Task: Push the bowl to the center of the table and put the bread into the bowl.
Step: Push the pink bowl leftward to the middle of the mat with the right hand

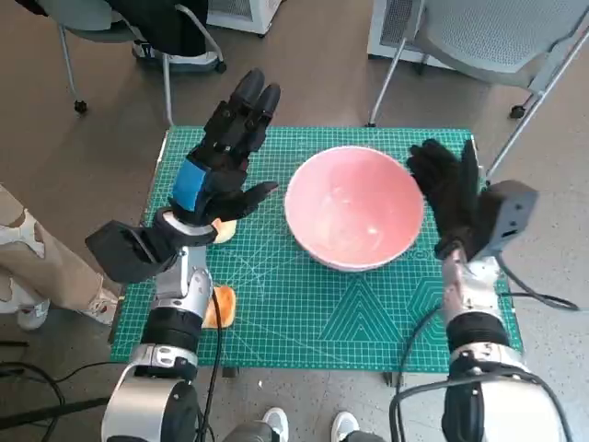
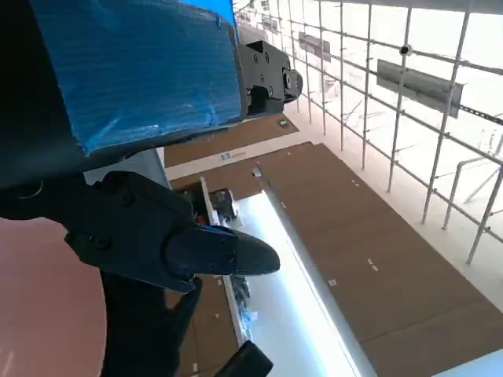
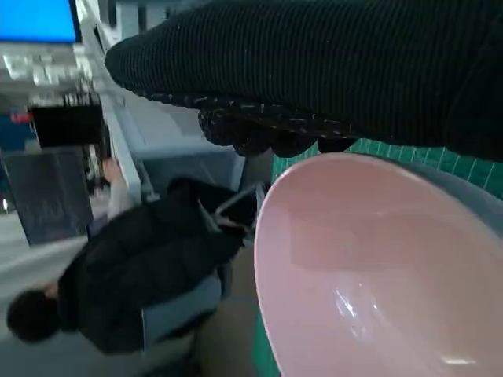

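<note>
Green cutting mat (image 1: 304,313) covers the small table, with brown floor and chair legs around it, and that grid is our best guide for centring. We see the pink bowl (image 1: 354,207) sitting a little right of the middle of the head view, upright and with nothing in it. Our right hand (image 1: 448,189) stands just beside the bowl's right rim, gloved fingers up and holding nothing; whether it touches the rim we cannot tell, though the right wrist view shows the glove very near the lip.

We judge the push to be the step in hand. To do it well we should press flat and low on the wall, not the lip, so the bowl slides toward the left of the frame instead of tipping, and we should stop once it sits over the mat's middle.

Our left hand (image 1: 225,147) hovers in the upper left of the frame, fingers spread wide and empty, apart from the bowl's left side. Bread (image 1: 221,308) lies at the mat's lower left edge, partly hidden by the left forearm; another pale piece shows below that hand. A person's leg shows at the far left.
</note>
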You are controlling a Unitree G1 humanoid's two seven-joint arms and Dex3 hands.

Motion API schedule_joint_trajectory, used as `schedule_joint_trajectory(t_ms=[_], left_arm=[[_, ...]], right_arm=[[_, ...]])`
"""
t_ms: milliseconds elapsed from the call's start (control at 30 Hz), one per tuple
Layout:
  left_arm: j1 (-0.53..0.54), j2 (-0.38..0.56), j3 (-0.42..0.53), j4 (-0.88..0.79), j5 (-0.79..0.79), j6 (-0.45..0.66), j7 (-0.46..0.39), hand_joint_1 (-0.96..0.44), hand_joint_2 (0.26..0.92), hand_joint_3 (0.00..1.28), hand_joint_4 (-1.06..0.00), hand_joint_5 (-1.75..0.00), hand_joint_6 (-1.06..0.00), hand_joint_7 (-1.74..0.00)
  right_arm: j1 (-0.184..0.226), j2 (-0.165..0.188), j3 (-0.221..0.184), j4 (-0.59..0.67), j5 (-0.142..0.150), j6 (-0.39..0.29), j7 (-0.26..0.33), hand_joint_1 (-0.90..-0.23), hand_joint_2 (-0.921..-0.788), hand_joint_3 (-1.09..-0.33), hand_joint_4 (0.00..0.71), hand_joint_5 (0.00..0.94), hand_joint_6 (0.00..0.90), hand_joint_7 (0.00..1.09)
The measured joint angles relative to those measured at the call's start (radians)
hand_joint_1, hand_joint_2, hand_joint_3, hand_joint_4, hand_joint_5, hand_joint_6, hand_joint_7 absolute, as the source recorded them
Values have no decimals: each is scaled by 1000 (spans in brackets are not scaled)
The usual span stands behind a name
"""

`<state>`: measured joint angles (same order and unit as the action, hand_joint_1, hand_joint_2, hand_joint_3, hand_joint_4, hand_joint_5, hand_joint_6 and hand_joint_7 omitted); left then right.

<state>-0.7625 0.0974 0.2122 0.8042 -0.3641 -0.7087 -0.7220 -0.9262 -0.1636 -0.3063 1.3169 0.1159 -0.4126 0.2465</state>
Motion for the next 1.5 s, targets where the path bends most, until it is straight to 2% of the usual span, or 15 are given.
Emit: schedule_joint_trajectory(t_ms=[433,933,1133,1300,1500], left_arm=[[3,9,0,0,0,0,-1,-601,921,232,-14,-3,-162,-14],[4,9,0,0,0,1,-1,-601,921,231,-17,-3,-165,-15],[7,10,0,-1,0,1,-1,-601,921,229,-19,-4,-167,-15],[19,14,1,-10,-1,2,-2,-605,921,230,-23,-4,-169,-16],[46,28,6,-56,-12,12,-3,-606,921,233,-27,-6,-167,-15]], right_arm=[[-4,52,23,-2,-6,-19,27,-565,-921,-819,209,0,297,47],[-15,58,55,-4,-25,-23,40,-564,-921,-859,160,2,250,21],[-23,47,58,-6,-38,-35,48,-582,-921,-831,169,6,261,26],[-27,16,56,-16,-41,-64,48,-604,-921,-807,201,18,297,45],[-28,-17,48,-67,-35,-168,48,-662,-921,-804,216,21,313,54]])
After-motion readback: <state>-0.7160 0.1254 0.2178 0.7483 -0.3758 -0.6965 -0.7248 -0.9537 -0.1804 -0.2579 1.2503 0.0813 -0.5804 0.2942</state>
